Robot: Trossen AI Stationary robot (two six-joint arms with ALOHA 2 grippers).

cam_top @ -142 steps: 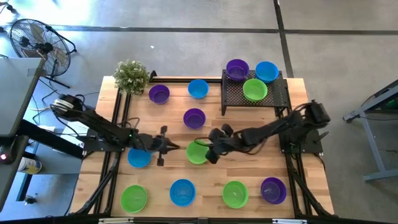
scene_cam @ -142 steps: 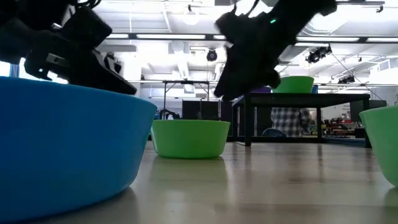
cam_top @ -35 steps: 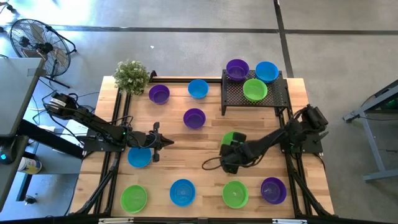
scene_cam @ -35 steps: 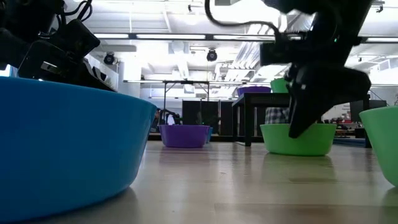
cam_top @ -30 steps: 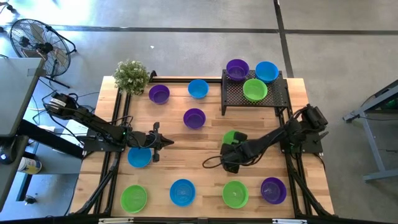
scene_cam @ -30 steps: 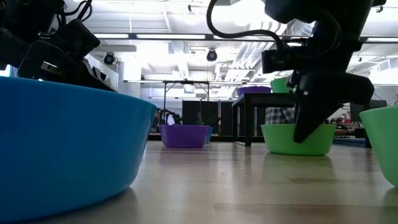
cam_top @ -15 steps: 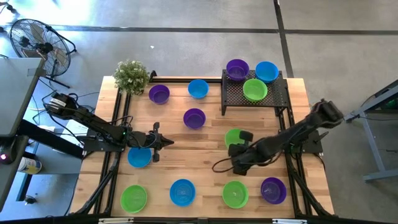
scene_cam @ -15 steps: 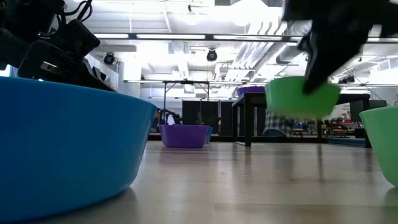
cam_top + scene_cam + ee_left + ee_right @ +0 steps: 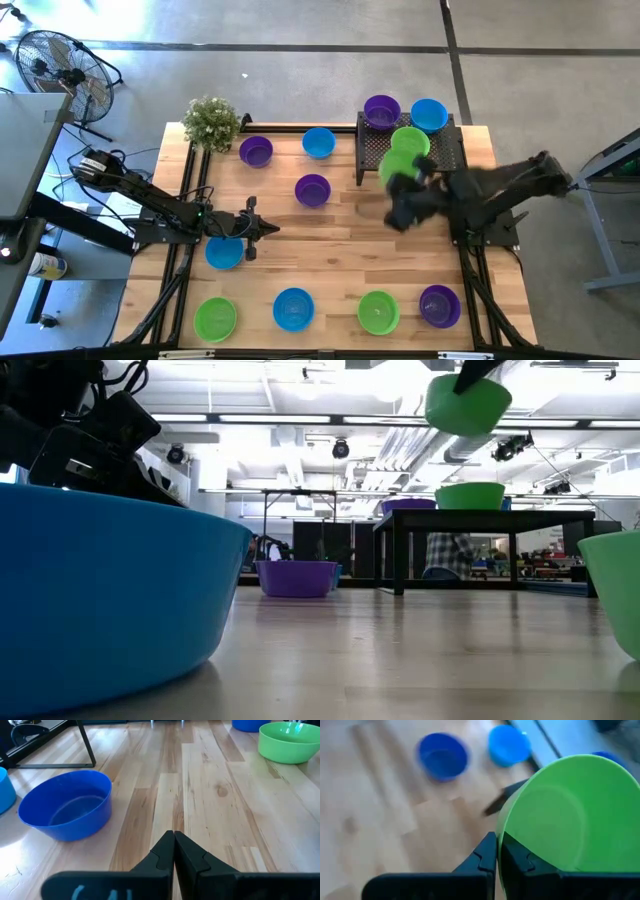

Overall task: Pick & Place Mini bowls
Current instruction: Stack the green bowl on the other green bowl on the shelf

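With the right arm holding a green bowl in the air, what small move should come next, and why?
Probably carry it a little farther over the black mesh tray. The right gripper is shut on the green bowl's rim, lifted well off the table near the tray's edge, where three bowls already sit.

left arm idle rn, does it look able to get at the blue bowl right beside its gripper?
Probably yes. The left gripper, shut and empty, sits just beside the blue bowl, with bare table around it; it would need to open first.
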